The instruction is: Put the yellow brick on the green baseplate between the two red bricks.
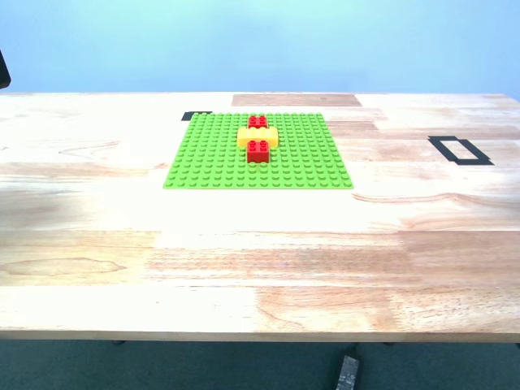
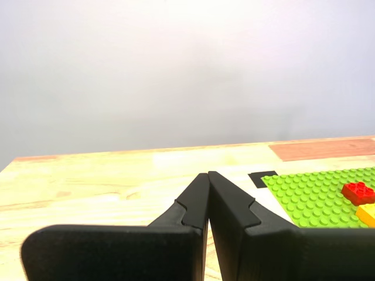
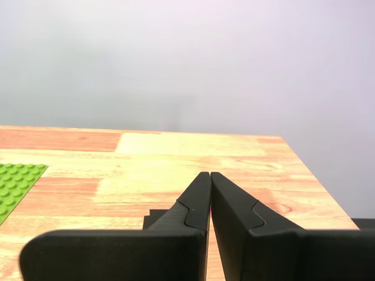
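On a pale wooden table (image 1: pixel 260 268), the yellow brick (image 1: pixel 257 136) sits pressed onto the green baseplate (image 1: pixel 211 158), sandwiched between the two red bricks: one (image 1: pixel 257 122) touching it at 12 o'clock, the other (image 1: pixel 258 151) touching it at 6 o'clock in the exterior view. The three form a short column near the plate's far middle, the yellow one lying crosswise so it juts out on both sides. By that layout, the job looks finished.

My first gripper (image 2: pixel 208 174) has its fingers brought together with nothing between them, parked low over the wood and well apart from the bricks. My second gripper (image 3: pixel 210 174) is likewise closed and empty. Both appear parked clear of the plate, which suits a completed placement.

The exterior view shows the whole arrangement but neither arm. The first wrist view catches only a corner of the plate, with a red brick (image 2: pixel 358 191), an edge of the yellow one (image 2: pixel 368 214) and a black tape mark (image 2: pixel 262 178) beside the plate. The second wrist view shows just a sliver of the plate (image 3: pixel 14 184) and no bricks. A black tape rectangle (image 1: pixel 460 150) lies at 3 o'clock of the plate in the exterior view.
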